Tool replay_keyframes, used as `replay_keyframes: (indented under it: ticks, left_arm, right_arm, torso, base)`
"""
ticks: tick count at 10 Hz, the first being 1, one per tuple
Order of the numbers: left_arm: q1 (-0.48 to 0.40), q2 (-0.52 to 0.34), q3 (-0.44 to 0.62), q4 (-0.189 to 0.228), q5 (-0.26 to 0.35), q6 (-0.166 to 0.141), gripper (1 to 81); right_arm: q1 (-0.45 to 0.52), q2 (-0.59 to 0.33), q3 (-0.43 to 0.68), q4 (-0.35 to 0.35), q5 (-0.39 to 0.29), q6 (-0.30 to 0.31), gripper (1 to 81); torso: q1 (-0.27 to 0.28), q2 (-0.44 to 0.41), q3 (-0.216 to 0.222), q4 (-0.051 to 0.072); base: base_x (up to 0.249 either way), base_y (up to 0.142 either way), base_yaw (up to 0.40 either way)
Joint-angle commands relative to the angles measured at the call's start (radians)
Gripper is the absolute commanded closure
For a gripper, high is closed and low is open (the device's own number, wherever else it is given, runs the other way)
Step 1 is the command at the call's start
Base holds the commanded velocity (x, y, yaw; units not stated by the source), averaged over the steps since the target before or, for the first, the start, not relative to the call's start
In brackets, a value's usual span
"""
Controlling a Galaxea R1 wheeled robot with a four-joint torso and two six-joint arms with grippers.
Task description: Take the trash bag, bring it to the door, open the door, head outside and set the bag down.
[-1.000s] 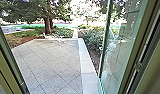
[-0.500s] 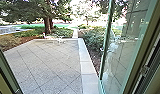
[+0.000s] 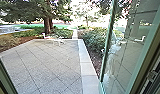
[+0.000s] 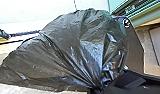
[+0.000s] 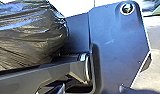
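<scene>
The left gripper (image 4: 98, 89) grasps the black trash bag (image 4: 68, 47) by its gathered neck, the plastic fanning out from there. I cannot tell whether the right gripper is clenched or released. The glass door (image 3: 133, 53) stands open on the right, paving (image 3: 48, 65) ahead, a tree (image 3: 47, 25) beyond

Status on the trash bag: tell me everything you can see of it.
The trash bag looks like thin, dark, glossy plastic, creased and bulging. Its folds converge into a tight bunch at the left gripper, where it is likely held. The bulging part lies beside the robot's dark plate; whether they touch is unclear. Its contents are hidden.
</scene>
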Motion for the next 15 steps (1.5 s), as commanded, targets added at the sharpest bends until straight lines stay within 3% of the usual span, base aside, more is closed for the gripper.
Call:
replay_keyframes:
  ticks: [1, 15]
  left_arm:
    - [-0.055, 0.000, 0.004, 0.006, 0.047, 0.001, 81.1]
    - [-0.055, -0.003, 0.004, 0.006, 0.047, 0.001, 81.1]
  right_arm:
    - [0.035, 0.012, 0.007, -0.007, -0.067, -0.008, 1.0]
    - [0.032, 0.011, 0.004, -0.009, -0.062, -0.008, 1.0]
  torso:
    - [0.000, 0.000, 0.000, 0.000]
    - [-0.005, -0.001, 0.000, 0.000]
  base:
    - [0.100, 0.000, 0.000]
    - [0.100, 0.000, 0.000]
